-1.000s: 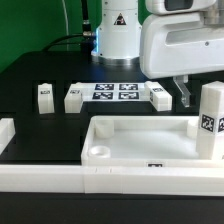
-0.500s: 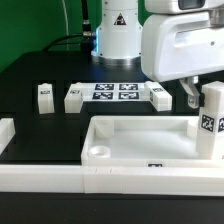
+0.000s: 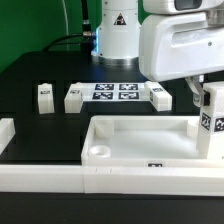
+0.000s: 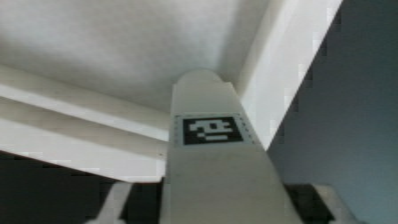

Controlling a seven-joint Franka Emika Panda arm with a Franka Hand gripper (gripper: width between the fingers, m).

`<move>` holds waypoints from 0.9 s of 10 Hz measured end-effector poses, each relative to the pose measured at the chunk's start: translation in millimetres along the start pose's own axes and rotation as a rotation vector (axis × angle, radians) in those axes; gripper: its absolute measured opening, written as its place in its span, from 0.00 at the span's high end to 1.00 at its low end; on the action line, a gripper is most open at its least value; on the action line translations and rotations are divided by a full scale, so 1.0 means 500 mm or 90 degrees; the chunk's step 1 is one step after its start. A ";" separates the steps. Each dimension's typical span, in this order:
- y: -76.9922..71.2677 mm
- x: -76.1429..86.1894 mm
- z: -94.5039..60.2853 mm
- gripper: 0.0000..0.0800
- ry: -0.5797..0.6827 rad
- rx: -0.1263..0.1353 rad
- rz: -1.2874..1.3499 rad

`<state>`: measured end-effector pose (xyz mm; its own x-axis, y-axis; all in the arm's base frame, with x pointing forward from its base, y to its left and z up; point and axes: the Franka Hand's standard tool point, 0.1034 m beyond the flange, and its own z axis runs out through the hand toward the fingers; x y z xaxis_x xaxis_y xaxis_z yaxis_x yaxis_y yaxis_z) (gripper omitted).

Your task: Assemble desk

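Observation:
The desk panel (image 3: 140, 150) is a large white tray with a raised rim, lying at the front of the table. One white tagged leg (image 3: 212, 122) stands upright at the panel's corner on the exterior view's right. My gripper (image 3: 197, 98) is closed on that leg near its top; one dark finger (image 3: 189, 97) shows, the other is hidden. In the wrist view the leg (image 4: 217, 140) with its tag runs between my fingers (image 4: 121, 205). Three more legs (image 3: 44, 95) (image 3: 74, 97) (image 3: 160, 97) lie on the table behind the panel.
The marker board (image 3: 115, 92) lies between the loose legs at the back. The arm's white base (image 3: 118, 35) stands behind it. White border rails (image 3: 40, 178) run along the front and a white block (image 3: 5, 135) sits on the exterior view's left.
My gripper has closed on the upright leg. The panel and the loose legs have not moved.

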<state>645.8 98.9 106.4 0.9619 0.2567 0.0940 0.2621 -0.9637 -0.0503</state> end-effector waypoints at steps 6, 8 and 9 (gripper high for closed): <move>0.012 0.001 0.000 0.64 0.010 -0.002 0.379; 0.034 -0.002 -0.002 0.63 0.014 -0.017 0.485; 0.047 -0.004 -0.003 0.63 0.017 -0.025 0.522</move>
<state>649.7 75.8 106.4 0.8443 -0.5319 0.0658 -0.5270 -0.8462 -0.0790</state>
